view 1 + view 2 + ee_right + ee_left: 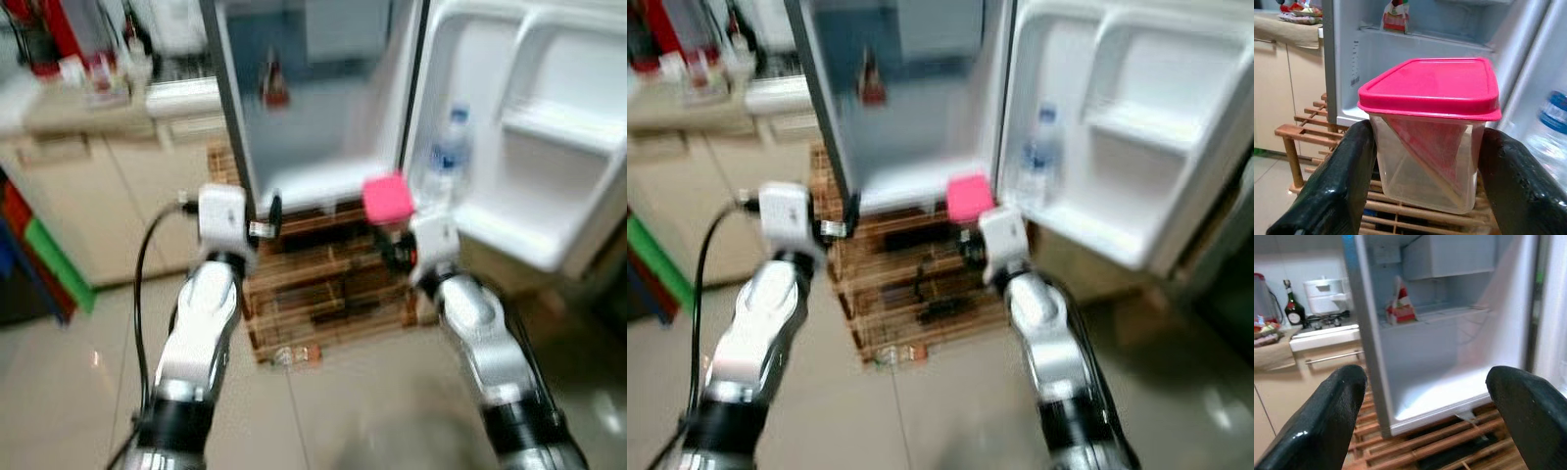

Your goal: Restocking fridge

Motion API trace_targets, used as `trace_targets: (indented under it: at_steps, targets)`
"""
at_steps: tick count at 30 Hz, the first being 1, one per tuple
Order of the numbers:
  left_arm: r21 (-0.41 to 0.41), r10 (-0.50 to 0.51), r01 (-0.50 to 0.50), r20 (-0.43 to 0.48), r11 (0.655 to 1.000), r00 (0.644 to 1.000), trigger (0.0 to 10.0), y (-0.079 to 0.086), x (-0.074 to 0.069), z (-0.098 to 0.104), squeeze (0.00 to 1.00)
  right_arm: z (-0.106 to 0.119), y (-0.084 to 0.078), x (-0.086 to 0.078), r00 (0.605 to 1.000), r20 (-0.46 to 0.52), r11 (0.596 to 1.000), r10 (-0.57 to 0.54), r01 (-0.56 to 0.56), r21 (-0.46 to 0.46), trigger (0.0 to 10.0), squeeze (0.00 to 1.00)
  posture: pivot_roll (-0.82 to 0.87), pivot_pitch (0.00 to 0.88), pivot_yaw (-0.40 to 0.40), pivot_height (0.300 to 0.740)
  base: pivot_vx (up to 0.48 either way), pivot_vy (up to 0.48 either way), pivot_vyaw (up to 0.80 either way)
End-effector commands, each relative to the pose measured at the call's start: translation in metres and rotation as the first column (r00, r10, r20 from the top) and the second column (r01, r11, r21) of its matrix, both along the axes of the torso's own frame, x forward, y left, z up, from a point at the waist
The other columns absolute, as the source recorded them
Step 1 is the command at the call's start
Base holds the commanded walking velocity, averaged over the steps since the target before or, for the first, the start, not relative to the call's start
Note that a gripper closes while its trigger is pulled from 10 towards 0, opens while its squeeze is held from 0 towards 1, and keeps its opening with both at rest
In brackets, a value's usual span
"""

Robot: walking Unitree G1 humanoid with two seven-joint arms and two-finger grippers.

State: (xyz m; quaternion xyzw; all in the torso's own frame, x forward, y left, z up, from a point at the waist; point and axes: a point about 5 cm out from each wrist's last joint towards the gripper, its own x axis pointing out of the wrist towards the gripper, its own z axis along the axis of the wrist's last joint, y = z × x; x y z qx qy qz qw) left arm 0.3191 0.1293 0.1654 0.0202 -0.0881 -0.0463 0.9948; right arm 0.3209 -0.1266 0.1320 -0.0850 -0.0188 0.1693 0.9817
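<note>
Carrying pink-lidded tub [1430, 132] clamped in right gripper [1425, 161] just before open fridge [313, 117], left gripper [1425, 396] spread empty; tub not yet shelved, placement outstanding.

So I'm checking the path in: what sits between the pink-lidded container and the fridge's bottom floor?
Nothing: in the right wrist view, the container in the right hand faces the fridge over bare wooden rack slats.

One open fridge [323, 176], one pink-lidded container [1430, 127], one water bottle [449, 152], one red carton [1399, 303].
</note>
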Motion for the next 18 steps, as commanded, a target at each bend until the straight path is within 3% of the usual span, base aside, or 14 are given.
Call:
trace_targets:
  at_steps: [1, 9, 13, 16, 18]
  targets:
    - [0.006, 0.025, -0.025, -0.005, 1.0, 1.0, 10.0, 0.009, 0.002, 0.0, 0.0, 0.005, 0.009, 0.002, 0.999, 0.021, 0.999, 0.033, -0.033, 0.0, 0.0, 0.0, -0.12, 0.0, 0.046, 0.74, 0.461, 0.0, 0.0]
    - [-0.007, 0.017, -0.017, 0.016, 1.0, 1.0, 10.0, 0.006, 0.002, 0.002, 0.0, 0.008, 0.006, 0.003, 0.998, 0.026, 0.998, 0.063, -0.063, -0.024, 0.0, 0.0, -0.12, 0.0, 0.047, 0.74, 0.458, 0.0, 0.0]
    - [-0.014, 0.016, -0.015, 0.02, 1.0, 1.0, 10.0, 0.006, 0.001, 0.002, 0.0, 0.012, -0.008, 0.006, 0.997, 0.025, 0.993, 0.074, -0.071, -0.093, 0.0, 0.0, -0.12, 0.0, 0.047, 0.74, 0.0, 0.0, 0.0]
    - [-0.015, 0.011, -0.01, 0.015, 1.0, 1.0, 10.0, 0.006, 0.001, 0.002, 0.0, 0.009, -0.021, 0.007, 1.0, -0.005, 0.998, 0.028, -0.028, -0.064, 0.0, 0.0, -0.13, 0.0, 0.048, 0.74, 0.0, 0.0, 0.0]
    - [-0.01, 0.007, -0.007, 0.016, 1.0, 1.0, 10.0, 0.006, 0.001, 0.002, 0.0, 0.008, -0.022, 0.006, 1.0, -0.011, 0.999, 0.023, -0.024, -0.047, 0.0, 0.0, -0.13, 0.0, 0.05, 0.74, 0.0, 0.0, 0.0]
